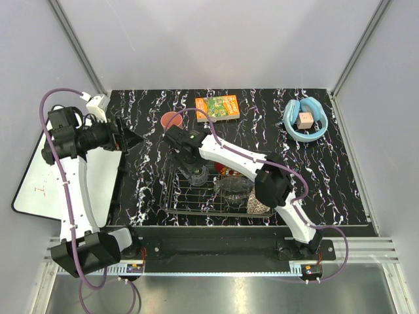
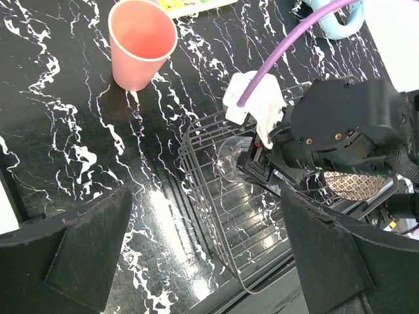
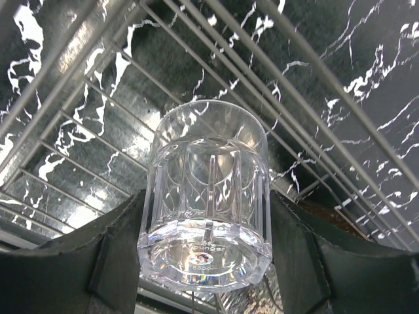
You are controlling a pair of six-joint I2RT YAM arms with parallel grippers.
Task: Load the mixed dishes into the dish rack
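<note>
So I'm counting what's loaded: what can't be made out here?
Top view: the right arm crosses the dish rack, so dishes beneath it cannot be counted.
Left wrist view: the beige patterned bowl is mostly hidden behind the right arm.
Right wrist view: whether the clear glass tumbler rests on the wires is unclear.

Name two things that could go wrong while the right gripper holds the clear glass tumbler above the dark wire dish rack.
1. The clear glass tumbler is smooth and pinched only at its sides by the right gripper, so it may slip and strike the dark wire dish rack.
2. The wires below leave open gaps. If it is set down badly, it could tilt or topple toward the beige patterned bowl nearby.
</note>
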